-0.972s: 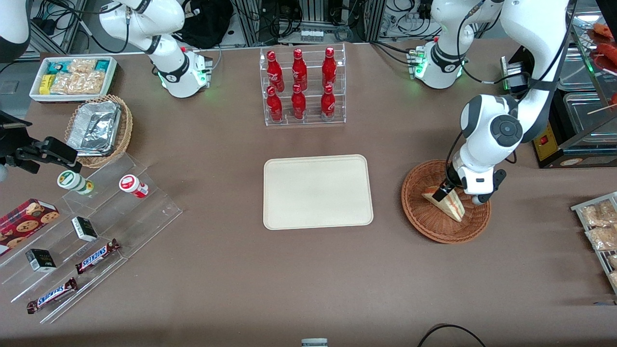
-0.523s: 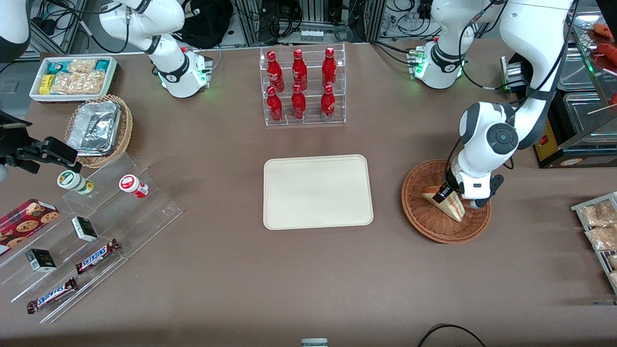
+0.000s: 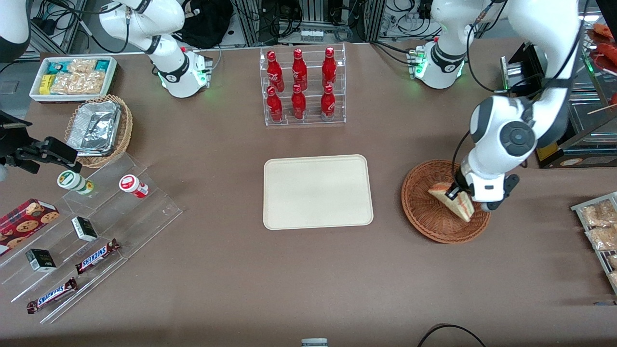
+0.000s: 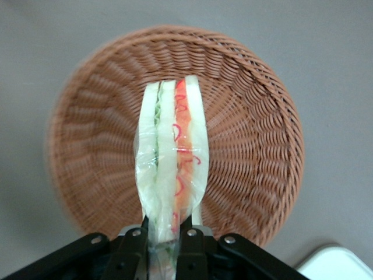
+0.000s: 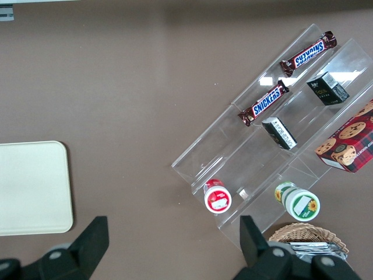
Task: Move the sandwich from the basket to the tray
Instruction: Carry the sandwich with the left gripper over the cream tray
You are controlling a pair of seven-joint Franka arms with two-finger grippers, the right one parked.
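Note:
The sandwich [image 3: 450, 200] is a plastic-wrapped wedge with pale bread and red-orange filling [image 4: 172, 157]. My gripper [image 3: 457, 192] is shut on its wide end [image 4: 165, 233] and holds it lifted above the round reddish-brown wicker basket [image 3: 426, 217], whose woven floor [image 4: 245, 146] spreads beneath it. The cream-white tray [image 3: 318, 191] lies flat in the middle of the table with nothing on it, beside the basket toward the parked arm's end; its corner shows in the right wrist view [image 5: 32, 186].
A clear rack of red bottles [image 3: 302, 86] stands farther from the front camera than the tray. A tan basket of foil trays [image 3: 99, 127], a white snack bin [image 3: 72, 77] and acrylic steps with candy bars [image 3: 91, 226] lie toward the parked arm's end. Packaged snacks [image 3: 600, 226] lie at the working arm's end.
The gripper has risen with the sandwich in it, lifting it off the basket floor and shifting slightly toward the working arm's end.

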